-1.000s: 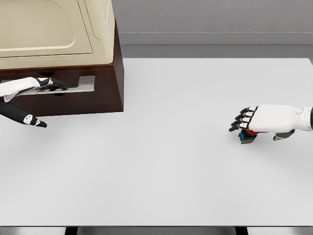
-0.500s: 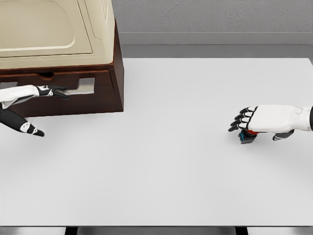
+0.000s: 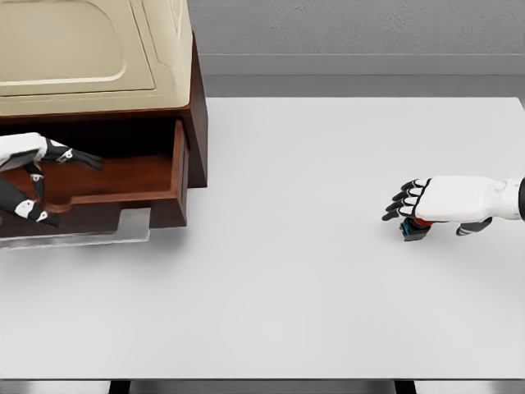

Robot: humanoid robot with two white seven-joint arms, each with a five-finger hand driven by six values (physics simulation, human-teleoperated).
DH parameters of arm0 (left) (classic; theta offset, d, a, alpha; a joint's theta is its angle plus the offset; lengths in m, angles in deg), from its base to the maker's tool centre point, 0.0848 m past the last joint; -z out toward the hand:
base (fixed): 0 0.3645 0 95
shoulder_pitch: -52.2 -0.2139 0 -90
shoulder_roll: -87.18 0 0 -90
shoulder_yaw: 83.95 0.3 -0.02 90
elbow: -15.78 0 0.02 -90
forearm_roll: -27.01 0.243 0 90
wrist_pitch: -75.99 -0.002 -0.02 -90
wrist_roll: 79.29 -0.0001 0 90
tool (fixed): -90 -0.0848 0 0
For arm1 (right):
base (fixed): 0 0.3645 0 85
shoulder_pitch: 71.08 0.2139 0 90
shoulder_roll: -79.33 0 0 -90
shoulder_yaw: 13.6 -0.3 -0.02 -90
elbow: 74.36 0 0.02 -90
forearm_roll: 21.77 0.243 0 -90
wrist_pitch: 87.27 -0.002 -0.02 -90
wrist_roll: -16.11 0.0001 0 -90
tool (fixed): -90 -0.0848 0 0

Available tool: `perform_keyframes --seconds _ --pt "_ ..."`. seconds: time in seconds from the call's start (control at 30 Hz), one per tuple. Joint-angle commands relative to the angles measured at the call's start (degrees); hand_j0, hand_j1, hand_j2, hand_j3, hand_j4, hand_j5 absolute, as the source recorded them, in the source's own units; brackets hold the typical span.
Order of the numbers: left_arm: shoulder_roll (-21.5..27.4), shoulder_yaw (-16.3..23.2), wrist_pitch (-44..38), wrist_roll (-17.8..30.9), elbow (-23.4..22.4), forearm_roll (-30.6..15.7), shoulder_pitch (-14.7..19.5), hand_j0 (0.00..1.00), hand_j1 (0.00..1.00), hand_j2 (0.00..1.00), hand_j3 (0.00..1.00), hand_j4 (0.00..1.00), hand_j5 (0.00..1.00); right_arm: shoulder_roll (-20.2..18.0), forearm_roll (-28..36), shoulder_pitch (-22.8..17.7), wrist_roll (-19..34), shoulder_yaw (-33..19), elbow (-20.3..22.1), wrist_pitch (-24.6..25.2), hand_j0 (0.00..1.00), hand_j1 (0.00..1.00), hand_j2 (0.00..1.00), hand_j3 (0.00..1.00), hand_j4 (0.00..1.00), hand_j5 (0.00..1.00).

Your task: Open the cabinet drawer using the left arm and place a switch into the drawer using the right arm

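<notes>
The brown cabinet stands at the table's back left, and its drawer is pulled out toward me, showing its bare wooden floor. A silver handle plate runs along the drawer's front. My left hand hangs over the drawer's left part, fingers spread, thumb near the front wall, holding nothing that I can see. The switch, a small dark block with red and blue parts, lies on the table at the right. My right hand rests flat just above it, fingers extended and partly covering it.
A cream appliance sits on top of the cabinet. The white table stretches between cabinet and switch. Its far edge meets a grey wall; its near edge runs along the bottom.
The drawer has slid out from nearly closed to wide open. My left hand has drawn back left and down off the handle. The right hand and switch have stayed put.
</notes>
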Motion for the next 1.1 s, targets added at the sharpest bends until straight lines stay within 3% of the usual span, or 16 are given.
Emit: perform_keyframes --seconds 0.0,0.47,1.0,1.07 --pt "0.2 3.6 1.8 2.5 0.4 4.0 -0.3 0.94 0.94 0.94 0.94 0.94 0.94 -0.1 0.2 0.0 0.0 0.0 0.0 0.1 1.0 1.0 1.0 1.0 1.0 1.0" --pt "0.8 3.5 2.3 2.5 0.4 2.3 0.0 0.95 0.95 0.95 0.95 0.95 0.95 0.0 0.2 0.0 0.0 0.0 0.1 0.1 1.0 1.0 1.0 1.0 1.0 1.0" --pt "6.8 2.1 6.3 2.5 0.4 -9.1 4.1 0.98 0.98 0.98 0.98 0.98 0.98 -0.1 0.1 0.0 0.0 0.1 0.1 0.1 0.99 0.99 0.99 0.99 0.99 0.99" --pt "6.8 1.8 7.4 2.5 0.4 -9.6 4.4 0.99 0.99 0.99 0.99 0.99 0.99 -0.1 0.1 0.0 0.0 0.1 0.1 0.1 0.94 0.94 0.94 0.94 0.94 0.94"
